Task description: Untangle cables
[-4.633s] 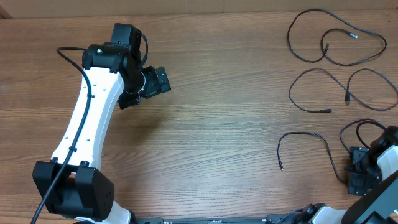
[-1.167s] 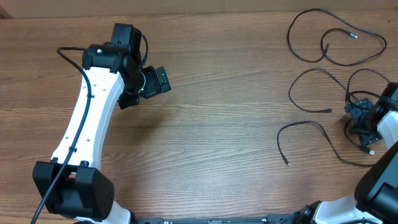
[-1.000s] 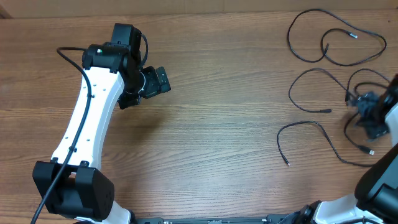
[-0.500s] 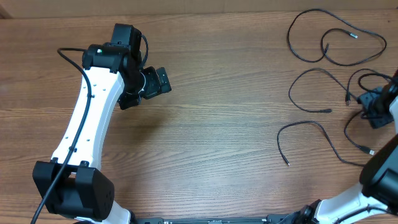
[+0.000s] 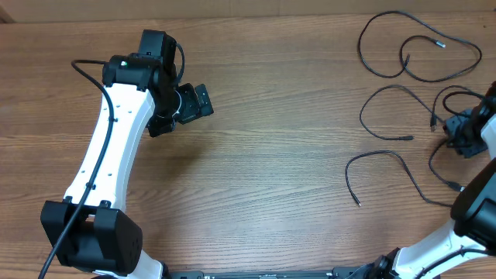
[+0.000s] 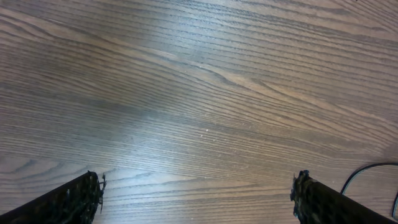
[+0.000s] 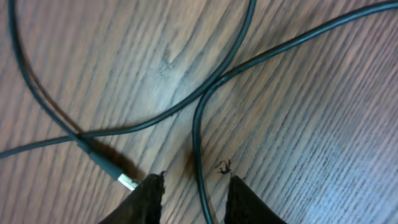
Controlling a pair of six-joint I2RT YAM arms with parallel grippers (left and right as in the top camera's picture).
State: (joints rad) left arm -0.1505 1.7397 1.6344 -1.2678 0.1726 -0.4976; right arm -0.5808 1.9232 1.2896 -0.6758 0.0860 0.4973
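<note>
Cables (image 7: 194,149) — thin, limp, light, slippery. My right pincer (image 7: 194,186) half-closed astride one, not pinching yet — take mid-length, gently.

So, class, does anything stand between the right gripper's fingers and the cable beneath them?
Nothing visible does: the cable runs between the right gripper's fingers on the table, with a neighbouring plug off to one side.

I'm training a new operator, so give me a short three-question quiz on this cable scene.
1. True or false: the left claw holds a cable.
2. Which claw has a thin cable running between its fingers? A) left B) right
3. Fill in: seen from overhead, the loose cables lie nearest the ___ claw.
Key: 1 false; 2 B, the right claw; 3 right.
</note>
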